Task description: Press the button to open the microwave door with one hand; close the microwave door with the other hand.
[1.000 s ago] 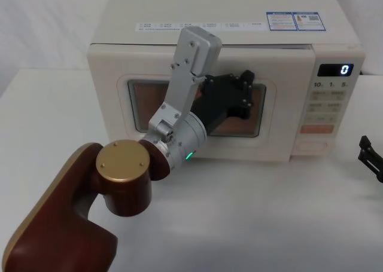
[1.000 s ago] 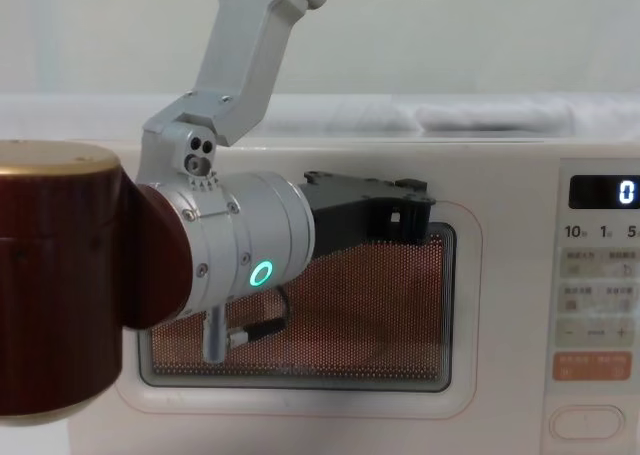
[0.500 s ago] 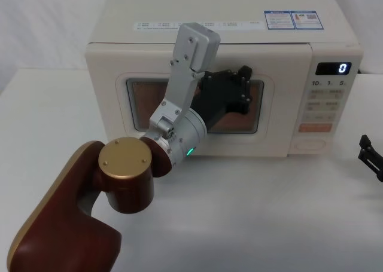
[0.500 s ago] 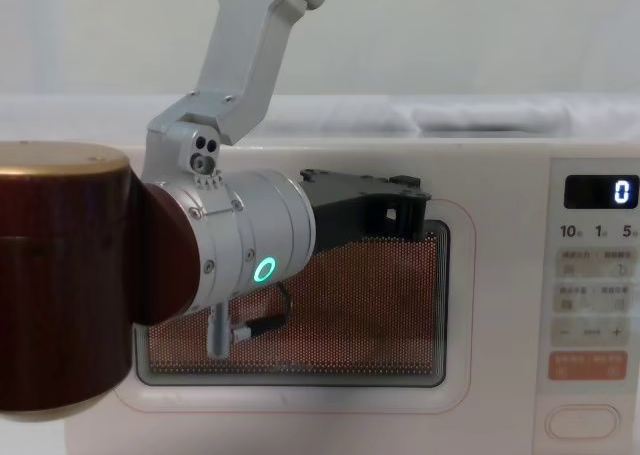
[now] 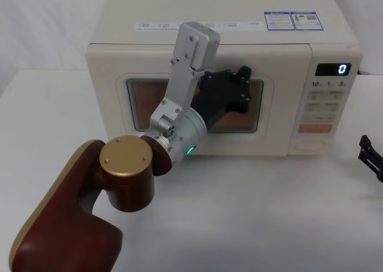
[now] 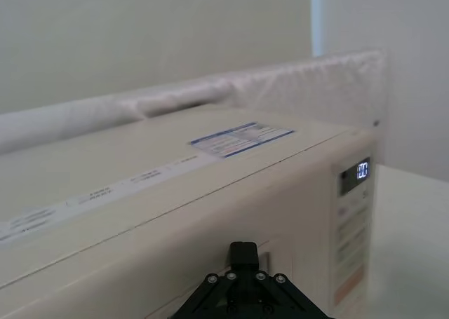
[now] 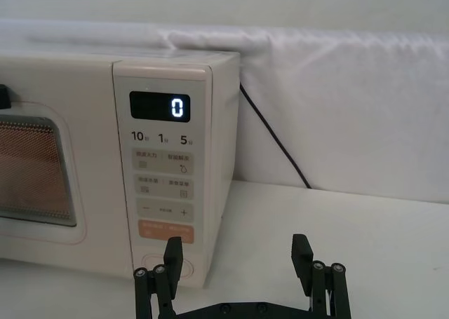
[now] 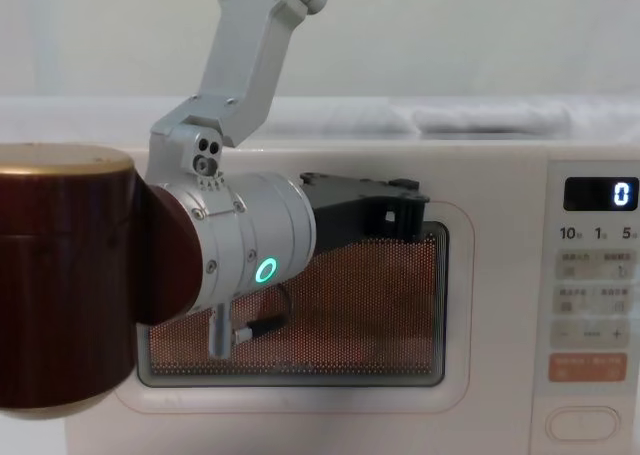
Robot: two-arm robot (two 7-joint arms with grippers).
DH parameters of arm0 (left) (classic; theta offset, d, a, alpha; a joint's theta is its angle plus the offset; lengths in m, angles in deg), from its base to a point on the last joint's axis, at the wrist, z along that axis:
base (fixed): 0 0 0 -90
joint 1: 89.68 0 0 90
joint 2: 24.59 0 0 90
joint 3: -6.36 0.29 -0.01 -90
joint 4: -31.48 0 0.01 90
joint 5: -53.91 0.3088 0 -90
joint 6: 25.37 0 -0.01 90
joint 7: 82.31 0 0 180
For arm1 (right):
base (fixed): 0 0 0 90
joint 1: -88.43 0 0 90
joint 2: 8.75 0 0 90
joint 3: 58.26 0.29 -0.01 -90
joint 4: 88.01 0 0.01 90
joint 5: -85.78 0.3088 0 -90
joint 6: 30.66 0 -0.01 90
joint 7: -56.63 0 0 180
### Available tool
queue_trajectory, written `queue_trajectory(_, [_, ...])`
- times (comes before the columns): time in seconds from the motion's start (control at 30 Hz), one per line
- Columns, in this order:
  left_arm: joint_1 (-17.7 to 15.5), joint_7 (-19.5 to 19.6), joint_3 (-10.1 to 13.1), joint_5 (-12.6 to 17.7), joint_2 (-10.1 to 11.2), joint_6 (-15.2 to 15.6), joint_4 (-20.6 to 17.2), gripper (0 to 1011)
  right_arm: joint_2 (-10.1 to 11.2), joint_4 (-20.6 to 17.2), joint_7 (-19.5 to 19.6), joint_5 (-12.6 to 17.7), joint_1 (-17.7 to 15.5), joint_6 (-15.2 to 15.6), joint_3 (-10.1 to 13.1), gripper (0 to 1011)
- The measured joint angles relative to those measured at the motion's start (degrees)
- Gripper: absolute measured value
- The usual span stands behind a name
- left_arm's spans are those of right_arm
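**Left gripper against the microwave door, right gripper waiting at the table's right edge**

The left gripper (image 5: pixel 239 91) reaches forward from a bent arm and sits against the upper right part of the microwave door (image 5: pixel 114 113), over its dark window; whether its fingers are apart or together cannot be told. The right gripper (image 7: pixel 238 263) hangs low near the right edge of the white table (image 5: pixel 269 212), well apart from the microwave, its fingers spread with nothing between them. The door lies flush with the cream body. The button (image 8: pixel 587 422) sits at the bottom of the keypad panel, under the orange key (image 8: pixel 588 367), and the display (image 5: pixel 335 69) reads 0. A black cable (image 7: pixel 273 140) runs down behind the microwave's right side, against a white cloth-covered backdrop
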Motion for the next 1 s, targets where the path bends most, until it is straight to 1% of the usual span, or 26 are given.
queue_trajectory(0.33, [-0.1,0.1,-0.4,0.1,-0.2,0.2,0.5,0,0.0,0.0,0.0,0.0,0.0,0.0,0.0,1002])
queue_trajectory(0.43, [0.1,1.6,-0.5,-1.1,0.1,0.2,0.1,0,0.0,0.0,0.0,0.0,0.0,0.0,0.0,1002])
queue_trajectory(0.53, [0.5,2.9,-0.1,-2.2,0.7,0.1,-1.2,0,0.0,0.0,0.0,0.0,0.0,0.0,0.0,1002])
queue_trajectory(0.7, [1.5,3.8,0.3,-3.6,1.9,0.2,-3.4,0,0.0,0.0,0.0,0.0,0.0,0.0,0.0,1002])
queue_trajectory(0.83, [3.0,4.0,0.4,-4.7,3.1,0.7,-5.5,0,0.0,0.0,0.0,0.0,0.0,0.0,0.0,1002])
queue_trajectory(0.9, [4.6,3.9,0.1,-5.6,4.1,1.1,-7.2,0,0.0,0.0,0.0,0.0,0.0,0.0,0.0,1002])
queue_trajectory(0.97, [5.1,3.9,0.0,-5.8,4.3,1.2,-7.7,0,0.0,0.0,0.0,0.0,0.0,0.0,0.0,1002])
queue_trajectory(1.0, [5.9,3.8,-0.2,-6.3,4.8,1.3,-8.5,0,0.0,0.0,0.0,0.0,0.0,0.0,0.0,1002])
